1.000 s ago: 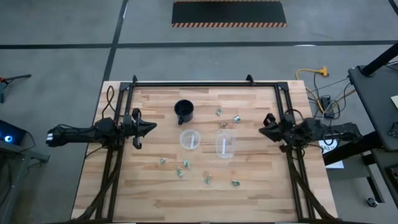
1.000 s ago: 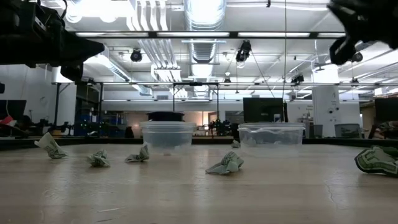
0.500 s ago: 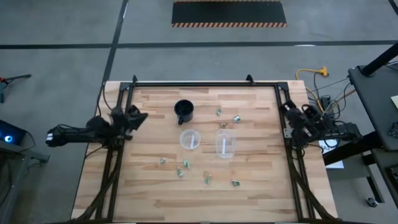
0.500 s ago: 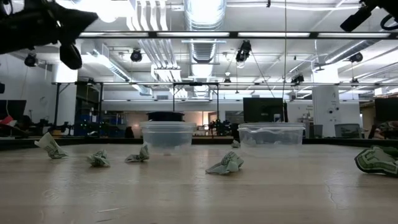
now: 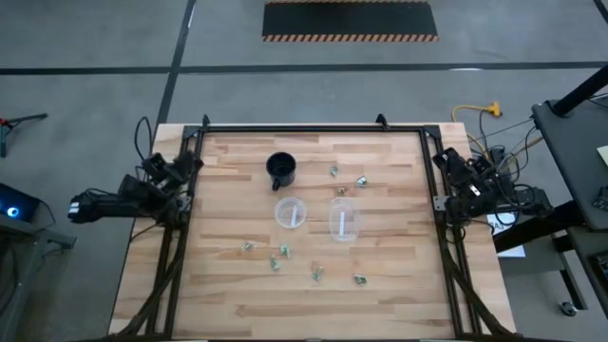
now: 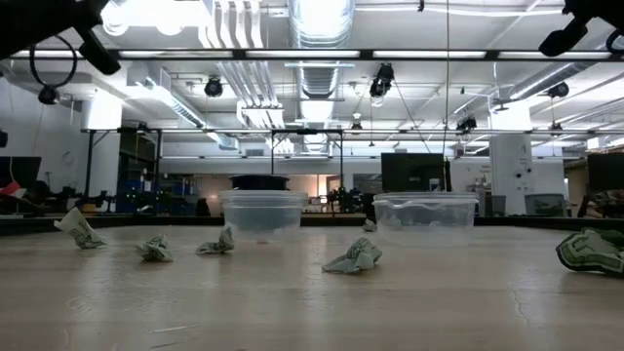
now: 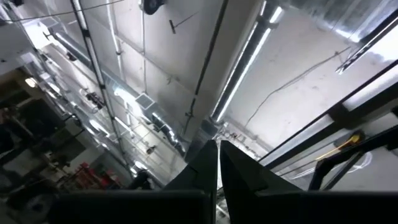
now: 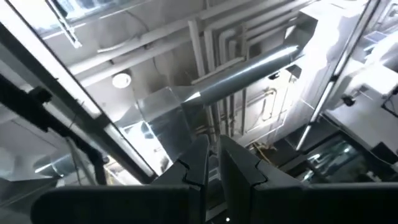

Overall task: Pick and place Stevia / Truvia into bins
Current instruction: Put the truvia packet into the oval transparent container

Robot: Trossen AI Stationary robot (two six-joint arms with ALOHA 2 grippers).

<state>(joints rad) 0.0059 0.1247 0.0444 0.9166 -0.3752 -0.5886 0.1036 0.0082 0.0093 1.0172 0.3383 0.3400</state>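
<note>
your left gripper point(image 5: 182, 163) sat folded back at the left edge of the table point(image 5: 380, 294), pointed up at the ceiling – in its wrist view the two fingers point(image 7: 208, 165) were pressed together with just a thin slit between them, nothing held. same deal on the other side: your right gripper point(image 5: 446, 160) was tucked over the right edge, fingers point(image 8: 200, 158) clenched nearly closed on nothing, also looking at the rafters.

the two clear cups point(image 5: 291, 212) point(image 5: 344, 219) stood side by side near the middle of the table, close but not touching, with the black mug point(image 5: 281, 169) just behind the left one. i couldn't tell whether anything was inside the cups.

the packets were all scattered on the wood – two point(image 5: 333, 171) point(image 5: 361, 180) behind the right cup, one point(image 5: 342, 191) right at its far rim, and then a loose bunch in front: one point(image 5: 248, 246), a pair close together point(image 5: 283, 252) point(image 5: 275, 263), one point(image 5: 317, 274) and one point(image 5: 360, 279) nearest the front edge. from table height they looked crumpled point(image 6: 356, 257), and both arms were well apart from all of them.
</note>
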